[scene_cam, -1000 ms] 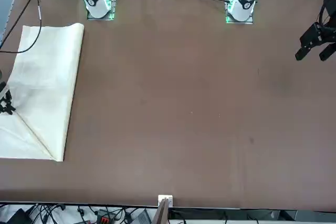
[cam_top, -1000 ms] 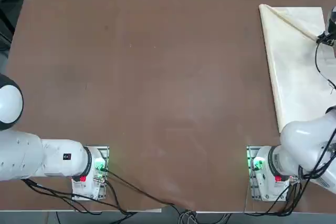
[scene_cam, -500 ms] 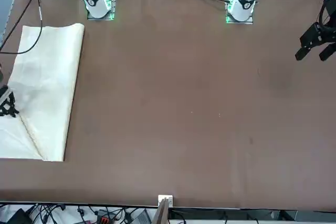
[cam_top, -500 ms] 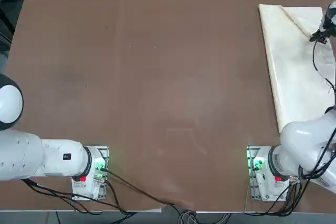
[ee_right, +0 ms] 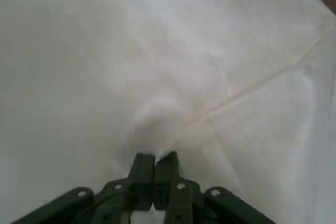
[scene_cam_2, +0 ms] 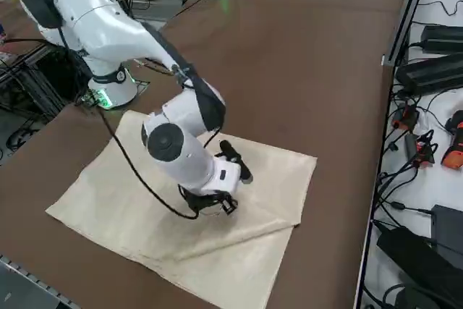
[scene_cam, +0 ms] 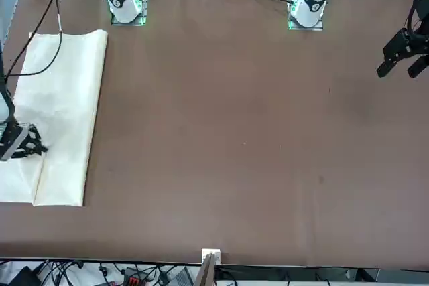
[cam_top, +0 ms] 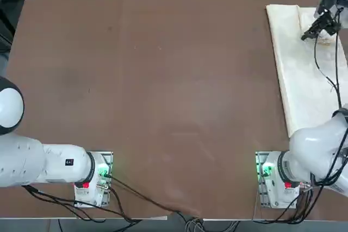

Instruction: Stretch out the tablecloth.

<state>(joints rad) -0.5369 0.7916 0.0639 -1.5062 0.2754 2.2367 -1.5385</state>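
Observation:
The cream-white tablecloth [cam_top: 304,80] lies folded at the table's right side, in the front view as the tablecloth [scene_cam: 67,98] at the left. My right gripper [cam_top: 305,35] hovers low over its far end, shut on a pinch of the fabric. In the wrist view the two fingers of the gripper [ee_right: 155,157] are pressed together, and the tablecloth [ee_right: 157,51] rises into a small peak at their tips. In the front view, a folded-over strip runs along the cloth's table-centre edge beside the gripper [scene_cam: 40,149]. From the side, the gripper [scene_cam_2: 228,208] sits over the tablecloth [scene_cam_2: 108,193].
Bare brown tabletop [cam_top: 163,80] stretches to the left of the cloth. My right arm's base [cam_top: 277,175] stands at the near edge. Cables and power units [scene_cam_2: 427,70] lie past the table's far edge. The parked arm's gripper [scene_cam: 402,55] hangs on the other side.
My right gripper has moved toward the far edge and then toward the table's centre, carrying the pinched fabric. The diagonal fold has turned into a narrow strip along the cloth's inner edge.

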